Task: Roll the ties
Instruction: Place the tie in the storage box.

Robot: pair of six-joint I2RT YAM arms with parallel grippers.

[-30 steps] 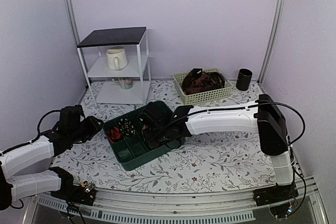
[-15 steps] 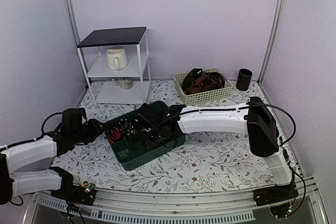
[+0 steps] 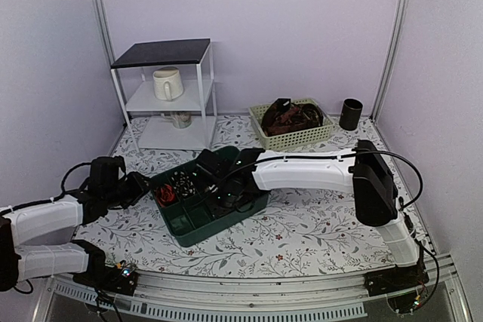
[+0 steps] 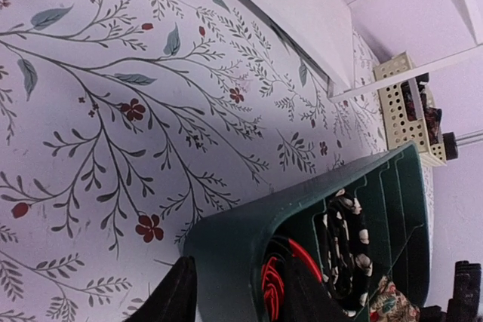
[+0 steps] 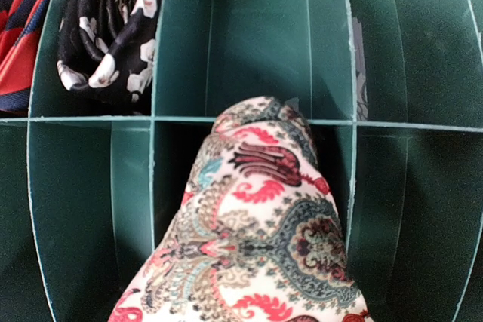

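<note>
**Rolled tie going into the tray**

The right gripper (image 3: 226, 185) grasps a coiled paisley tie (image 5: 264, 246) over a vacant middle cell of the green tray (image 3: 198, 233), mid-surface. The left gripper (image 4: 240, 292) straddles the tray's left corner; whether it is clamped I cannot tell. The next move likely calls for lowering the coil squarely between the dividers and releasing it without it springing loose.

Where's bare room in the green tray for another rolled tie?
Right wrist view. Free: cell right of the black floral tie, cell below that tie, lower right cell. Crowded: end with red striped tie; paisley tie over lower middle cell.
</note>
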